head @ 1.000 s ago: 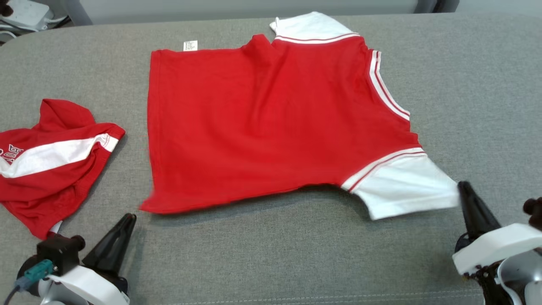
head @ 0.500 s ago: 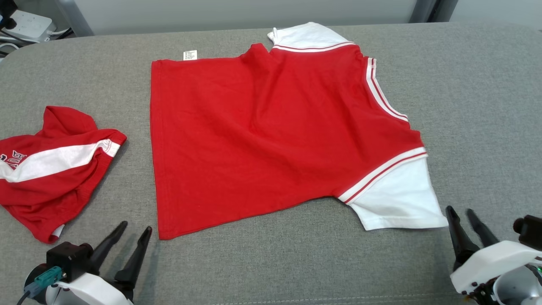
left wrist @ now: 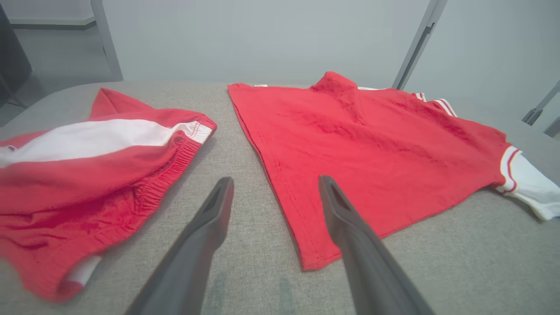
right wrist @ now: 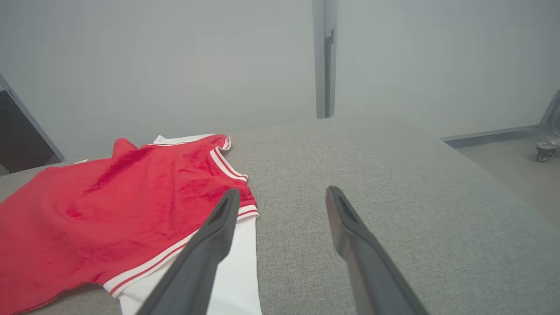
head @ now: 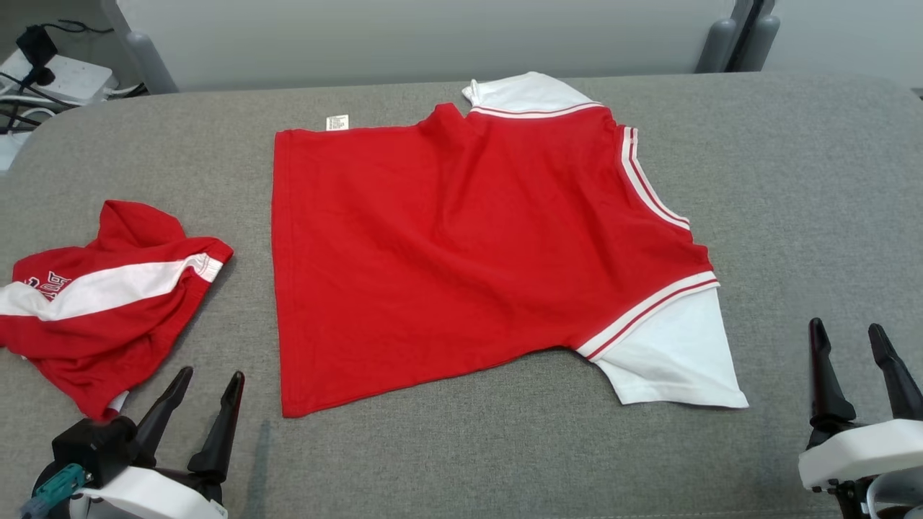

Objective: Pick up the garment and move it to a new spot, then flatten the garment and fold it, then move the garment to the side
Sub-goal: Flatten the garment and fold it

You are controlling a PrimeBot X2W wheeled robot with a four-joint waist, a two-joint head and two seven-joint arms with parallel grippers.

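1. The garment (head: 461,252) lies spread across the middle of the worktop (head: 793,180).
2. Left gripper (head: 211,375) and right gripper (head: 845,328) stand wide, empty, by its front edge.
3. Flattening looks in hand; folding next needs hem and sleeve grips.

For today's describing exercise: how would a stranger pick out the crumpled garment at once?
Start at the grey table. Near its left edge, beside the spread red shirt, lies the crumpled garment. Unlike the shirt, it is bunched, with one broad white band.
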